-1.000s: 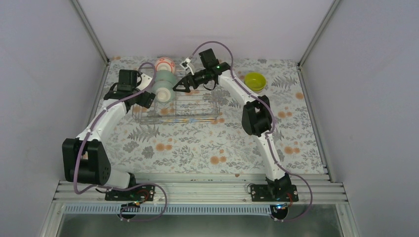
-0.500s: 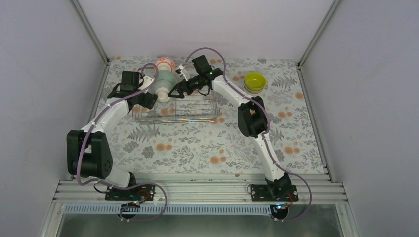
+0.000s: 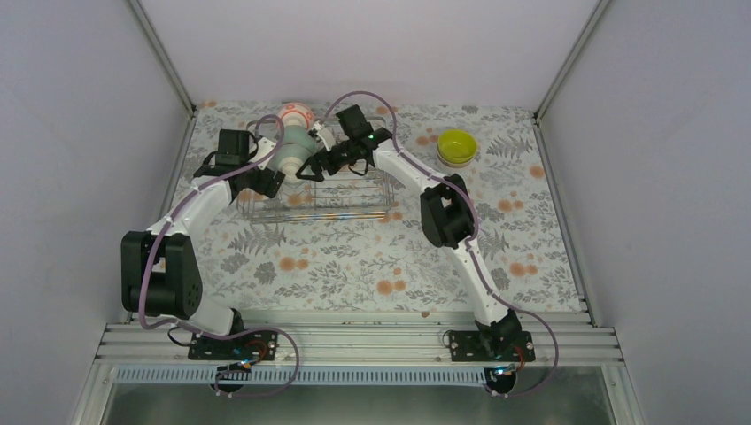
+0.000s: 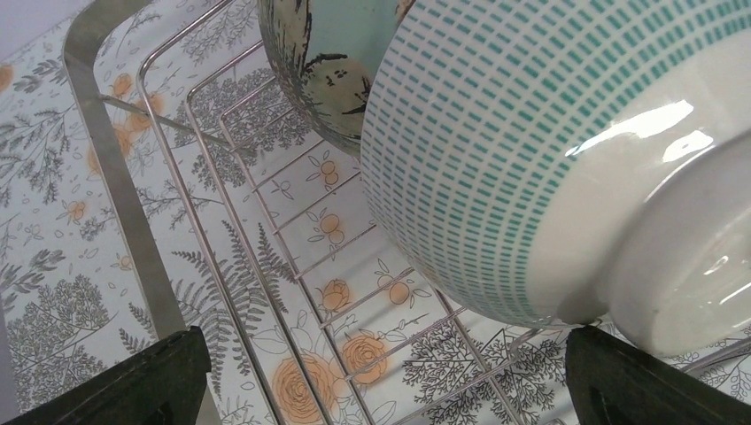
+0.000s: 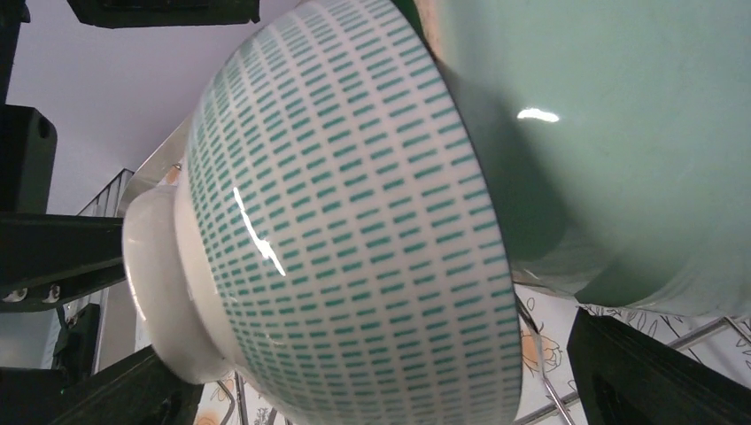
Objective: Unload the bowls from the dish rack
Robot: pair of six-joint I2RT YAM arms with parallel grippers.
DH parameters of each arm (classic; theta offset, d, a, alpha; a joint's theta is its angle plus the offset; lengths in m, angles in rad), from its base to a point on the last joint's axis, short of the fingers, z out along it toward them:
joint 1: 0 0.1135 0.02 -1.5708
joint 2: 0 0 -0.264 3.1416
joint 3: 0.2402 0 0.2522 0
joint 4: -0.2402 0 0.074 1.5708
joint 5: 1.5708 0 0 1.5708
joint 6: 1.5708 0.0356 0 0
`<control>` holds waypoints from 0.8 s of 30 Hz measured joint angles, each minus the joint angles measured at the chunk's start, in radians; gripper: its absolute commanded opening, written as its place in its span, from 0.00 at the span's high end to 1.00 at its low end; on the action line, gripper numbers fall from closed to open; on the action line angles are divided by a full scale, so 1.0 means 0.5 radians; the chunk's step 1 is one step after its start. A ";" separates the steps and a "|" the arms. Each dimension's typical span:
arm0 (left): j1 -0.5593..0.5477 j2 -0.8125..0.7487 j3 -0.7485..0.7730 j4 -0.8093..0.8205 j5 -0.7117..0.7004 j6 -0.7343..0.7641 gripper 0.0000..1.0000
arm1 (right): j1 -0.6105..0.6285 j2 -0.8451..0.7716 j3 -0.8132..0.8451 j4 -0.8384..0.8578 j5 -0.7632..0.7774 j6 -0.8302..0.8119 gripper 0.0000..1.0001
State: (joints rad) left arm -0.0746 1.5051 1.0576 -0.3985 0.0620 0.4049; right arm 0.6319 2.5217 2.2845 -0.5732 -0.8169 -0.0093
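Observation:
The silver wire dish rack [image 3: 354,208] stands at the back left of the table. Bowls stand on edge at its left end: a white one with orange-red pattern [image 3: 297,115] at the back and a pale mint green one [image 3: 290,152] in front. Close up, a white bowl with teal dashes [image 5: 354,221] leans against the mint bowl [image 5: 620,133]. My right gripper [image 3: 312,164] is open, with a finger on each side of the dashed bowl. My left gripper [image 3: 270,177] is open, low over the rack wires [image 4: 221,257], beside the dashed bowl's foot [image 4: 691,283]. The yellow-green bowl [image 3: 457,146] sits on the table to the right.
The flowered tablecloth [image 3: 354,266] covers the table. Grey walls with metal posts close in the back and both sides. A pale-green-lined bowl with dark marks outside [image 4: 328,62] stands behind the dashed bowl. The two grippers are close together at the rack's left end.
My right gripper has moved down and slightly left at the bowls. My left arm shifted slightly toward the rack, then held still.

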 measured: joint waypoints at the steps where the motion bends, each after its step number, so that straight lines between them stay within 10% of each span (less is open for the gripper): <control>1: 0.001 -0.001 0.000 0.000 0.005 -0.001 0.00 | 0.002 0.005 0.000 0.007 0.013 0.008 0.00; 13: 0.001 -0.001 -0.031 0.002 0.064 -0.002 0.00 | 0.019 0.006 0.031 0.069 0.037 0.079 0.42; 24: 0.001 -0.001 -0.031 0.001 0.089 -0.002 0.00 | 0.022 0.002 0.013 0.085 0.047 0.089 0.53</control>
State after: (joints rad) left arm -0.0742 1.5047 1.0420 -0.3981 0.1066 0.4038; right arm 0.6430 2.5225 2.2910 -0.5304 -0.7937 0.0349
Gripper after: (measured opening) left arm 0.999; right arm 0.655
